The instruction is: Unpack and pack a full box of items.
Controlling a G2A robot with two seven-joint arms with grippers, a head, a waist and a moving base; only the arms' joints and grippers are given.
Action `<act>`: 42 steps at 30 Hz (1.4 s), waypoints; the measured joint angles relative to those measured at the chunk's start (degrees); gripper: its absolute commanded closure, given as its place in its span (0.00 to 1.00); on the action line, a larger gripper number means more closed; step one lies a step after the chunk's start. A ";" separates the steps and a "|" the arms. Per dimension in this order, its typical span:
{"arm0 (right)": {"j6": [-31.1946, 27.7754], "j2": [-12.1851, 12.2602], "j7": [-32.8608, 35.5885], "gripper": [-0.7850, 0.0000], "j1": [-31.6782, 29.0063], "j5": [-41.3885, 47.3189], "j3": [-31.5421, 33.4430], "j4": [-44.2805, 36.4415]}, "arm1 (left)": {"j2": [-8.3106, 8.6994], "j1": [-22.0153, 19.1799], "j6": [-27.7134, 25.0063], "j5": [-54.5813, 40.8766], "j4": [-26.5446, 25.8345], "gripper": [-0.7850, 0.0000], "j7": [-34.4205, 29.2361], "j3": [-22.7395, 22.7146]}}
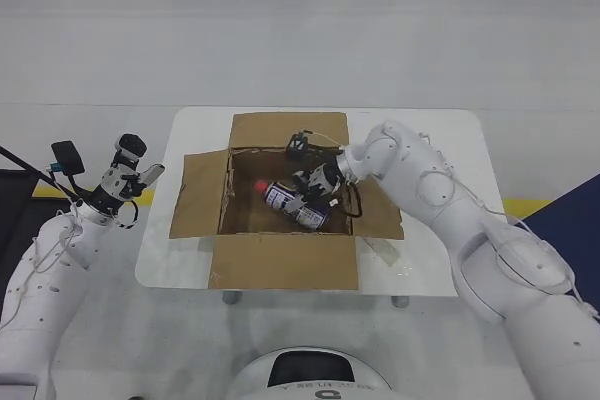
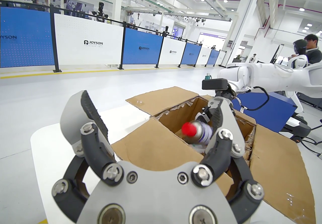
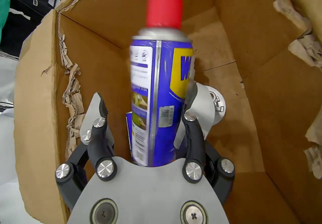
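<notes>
1. The box [image 1: 205, 190] sits open at the centre of the frame on the white table [image 1: 440, 140], with all its flaps folded out.
2. The spray can [image 1: 288, 198] is inside the box, lying slanted, with its red cap toward the left of the frame. In the right wrist view the spray can [image 3: 161, 71] points at the far corner, cap clear of the walls.
3. The right end effector [image 1: 315, 188] is down in the box around the can's lower body. From its own view the right end effector [image 3: 146, 96] is just loose, not clamped.
4. The left end effector [image 1: 138, 172] is spread and empty at the left of the frame, off the table edge and well apart from the box. In its own view the left end effector [image 2: 153, 103] faces the box [image 2: 151, 139] opening.
5. My guess at the step is putting the can into the box to pack it. The fingers should open clear of the can first, since smooth round metal probably slips or twists.
6. The right end effector should then go straight up through the opening.
7. A white round item [image 3: 213, 105] lies on the box floor just beside the can and shouldn't be dragged along.
8. The can should go to rest in the box and stay there, and it may roll if laid down.
</notes>
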 measured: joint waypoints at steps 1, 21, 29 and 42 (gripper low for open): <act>-0.23 -0.18 -0.24 0.00 0.16 0.32 -0.12 0.24 | 0.00 0.00 0.00 0.00 0.00 0.00 0.00 0.00; -4.64 16.24 -4.66 0.00 -4.26 21.69 19.12 -12.56 | 0.00 0.00 0.00 0.00 0.00 0.00 0.00 0.00; -4.64 19.84 -4.65 0.00 -9.08 27.95 22.78 -15.97 | 0.00 0.00 0.00 0.00 0.00 0.00 0.00 0.00; -3.57 23.00 -16.53 0.00 -13.04 8.19 29.60 -16.06 | 0.00 0.00 0.00 0.00 0.00 0.00 0.00 0.00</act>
